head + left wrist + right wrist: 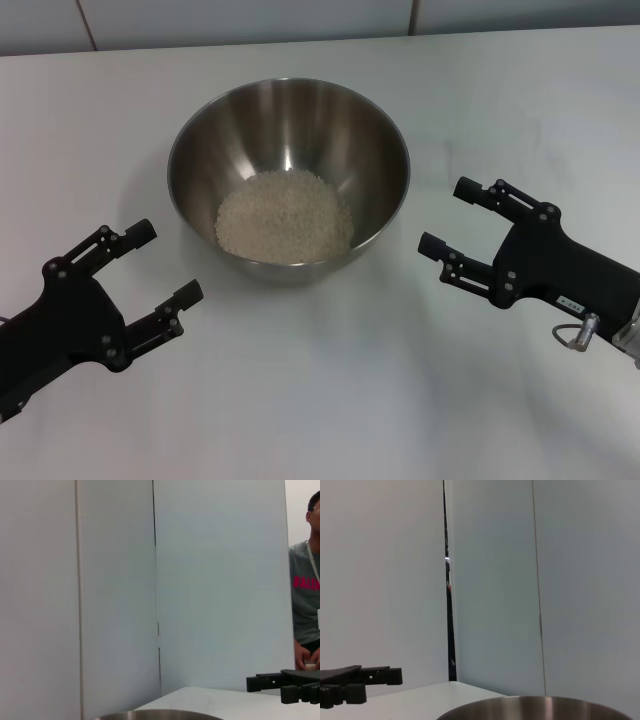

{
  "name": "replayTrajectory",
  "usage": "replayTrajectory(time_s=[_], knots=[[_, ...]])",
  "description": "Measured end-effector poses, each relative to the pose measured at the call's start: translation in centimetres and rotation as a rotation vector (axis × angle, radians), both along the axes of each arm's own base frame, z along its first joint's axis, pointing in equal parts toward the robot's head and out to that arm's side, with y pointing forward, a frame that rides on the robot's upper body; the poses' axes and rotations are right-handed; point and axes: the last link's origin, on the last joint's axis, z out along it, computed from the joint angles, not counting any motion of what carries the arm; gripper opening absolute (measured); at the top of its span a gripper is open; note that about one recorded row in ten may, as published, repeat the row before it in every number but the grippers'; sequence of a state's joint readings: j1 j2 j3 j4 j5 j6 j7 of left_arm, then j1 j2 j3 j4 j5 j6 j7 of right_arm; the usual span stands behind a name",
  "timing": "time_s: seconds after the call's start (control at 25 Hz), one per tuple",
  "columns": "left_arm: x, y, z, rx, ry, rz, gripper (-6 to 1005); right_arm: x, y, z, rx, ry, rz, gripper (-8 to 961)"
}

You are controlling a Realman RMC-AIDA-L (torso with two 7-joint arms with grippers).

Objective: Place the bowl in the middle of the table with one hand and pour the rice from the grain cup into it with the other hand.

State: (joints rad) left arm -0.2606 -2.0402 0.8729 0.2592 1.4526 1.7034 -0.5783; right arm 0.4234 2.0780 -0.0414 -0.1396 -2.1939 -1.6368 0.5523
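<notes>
The steel bowl (288, 170) stands on the white table (330, 400), near its middle, with a heap of rice (285, 215) inside. Its rim also shows in the left wrist view (157, 714) and the right wrist view (540, 707). My left gripper (165, 262) is open and empty at the bowl's near left, apart from it. My right gripper (448, 216) is open and empty to the bowl's right, apart from it. The grain cup is out of view.
Grey wall panels (115, 580) stand behind the table. A person in a grey shirt (305, 595) stands at the right side. The right gripper shows far off in the left wrist view (285, 685); the left gripper shows in the right wrist view (357, 682).
</notes>
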Motion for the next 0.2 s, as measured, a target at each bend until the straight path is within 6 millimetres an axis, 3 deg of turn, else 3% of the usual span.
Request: replayTrajectory(time_s=[0.2], knots=[[0.0,-0.02,-0.02,-0.001,-0.001,0.001,788,-0.05,0.0,-0.05,-0.002,0.001,0.001,783]])
